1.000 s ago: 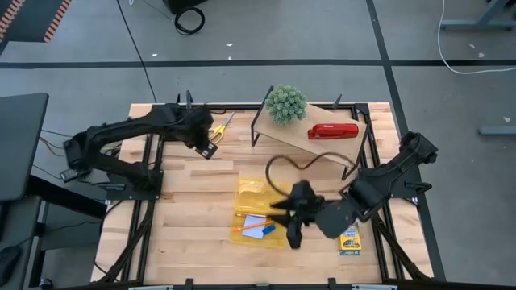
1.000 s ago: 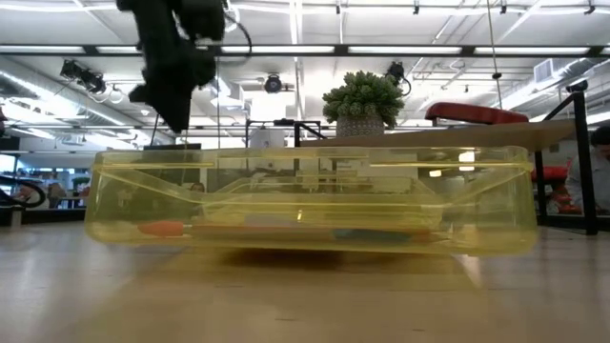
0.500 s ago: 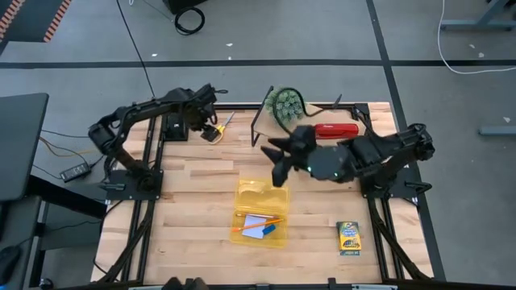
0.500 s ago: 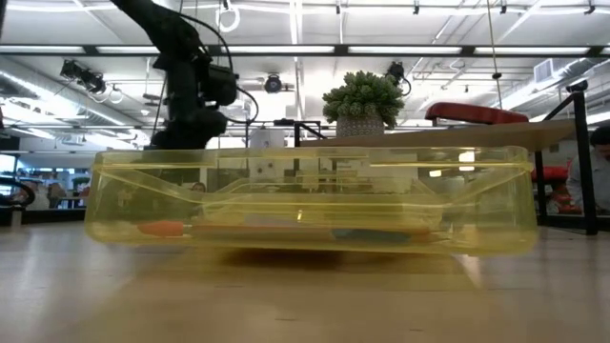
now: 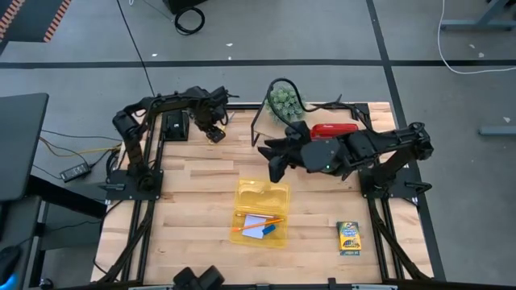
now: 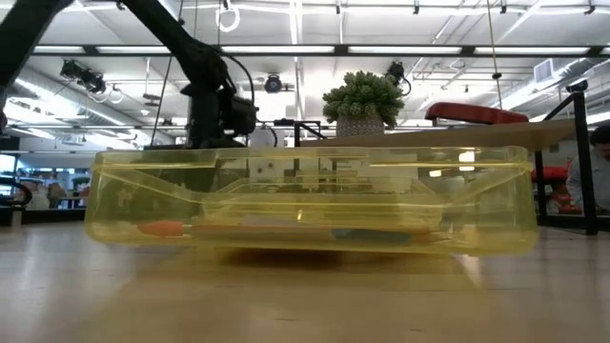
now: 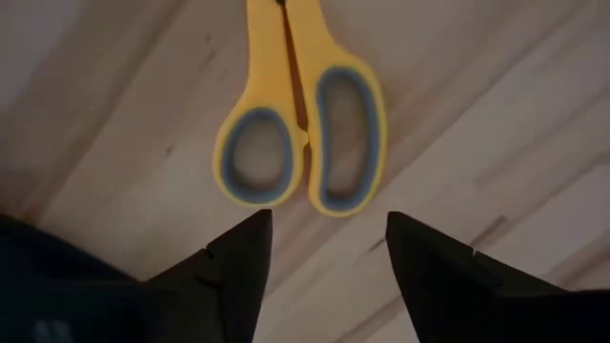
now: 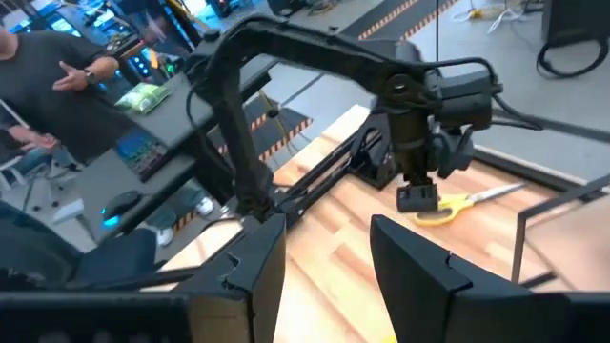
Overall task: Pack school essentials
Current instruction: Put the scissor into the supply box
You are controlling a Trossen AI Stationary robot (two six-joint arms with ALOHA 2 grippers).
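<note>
Left gripper: positioned directly above yellow-handled scissors, fingers spread, nothing held; scissors lie flat near the table's far-left edge. Right gripper: raised mid-table, fingers parted, empty.

Clear yellow tray is sitting on wood table, filling foreground. Orange pencils are lying inside, w/ something blue beside. Dark arm is reaching down behind tray. Potted plant & red stapler are standing on shelf behind.
</note>
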